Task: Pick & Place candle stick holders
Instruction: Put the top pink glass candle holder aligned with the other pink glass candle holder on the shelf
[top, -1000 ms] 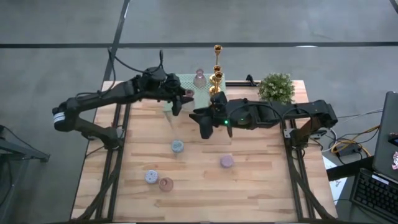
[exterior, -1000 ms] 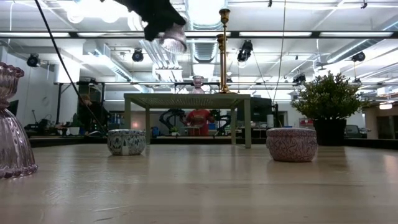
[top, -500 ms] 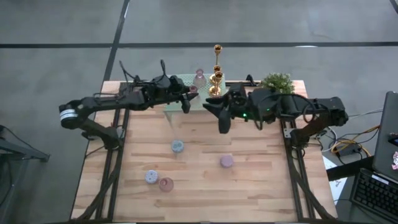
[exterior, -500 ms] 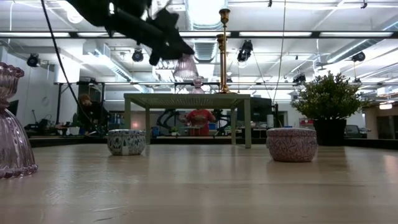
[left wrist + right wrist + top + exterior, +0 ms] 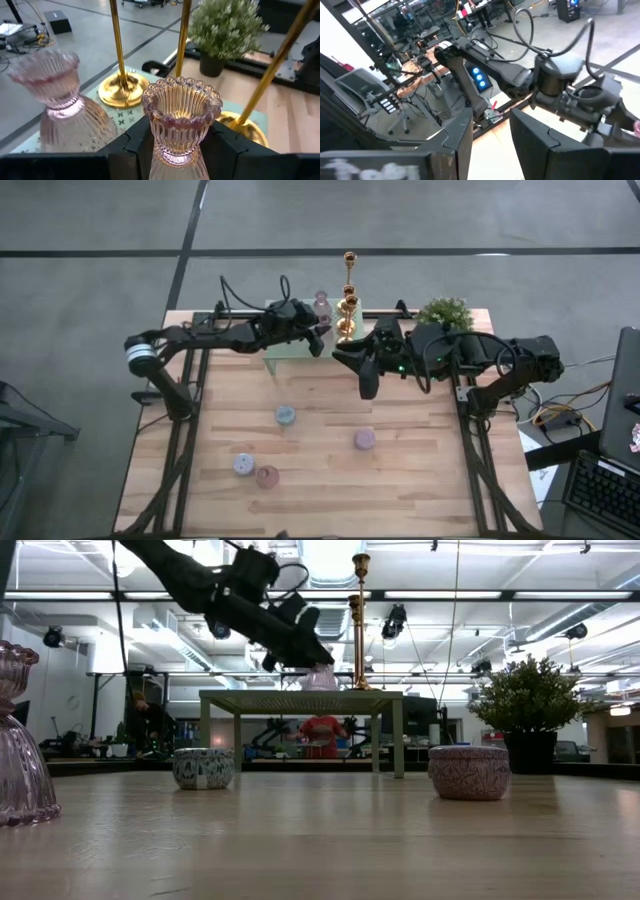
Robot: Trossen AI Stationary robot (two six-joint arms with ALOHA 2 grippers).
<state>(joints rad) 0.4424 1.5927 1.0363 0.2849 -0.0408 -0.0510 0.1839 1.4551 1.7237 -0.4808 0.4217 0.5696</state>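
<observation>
My left gripper [image 5: 316, 340] is over the pale green mesh rack [image 5: 290, 348] at the table's far edge, shut on a ribbed pink glass candle holder [image 5: 181, 116]. A second pink glass holder [image 5: 61, 107] and tall gold candlesticks [image 5: 348, 292] stand by their bases on the rack. My right gripper [image 5: 365, 383] is open and empty, right of the rack and above the table. Small squat holders rest on the table: blue [image 5: 285, 415], mauve [image 5: 364, 439] and blue. My left gripper pinches the pink glass holder at its narrow waist [image 5: 175, 156], just below the flared cup, between its two fingers. The fingers come slanting down from the table's left. The holder stands upright, its foot at the rack top [image 5: 320, 688]; whether it touches the rack I cannot tell.
A bushy potted plant [image 5: 445, 317] stands at the far right corner. Another pink glass holder [image 5: 20, 740] stands close to the low camera. The rack shows in the low view [image 5: 300, 697] on four legs. People and equipment are in the room beyond the table.
My left gripper has carried the pink glass holder toward the table's far right, over the rack, and down to the level of the rack top, beside the gold candlesticks. My right gripper has gone toward the table's right and far edge.
</observation>
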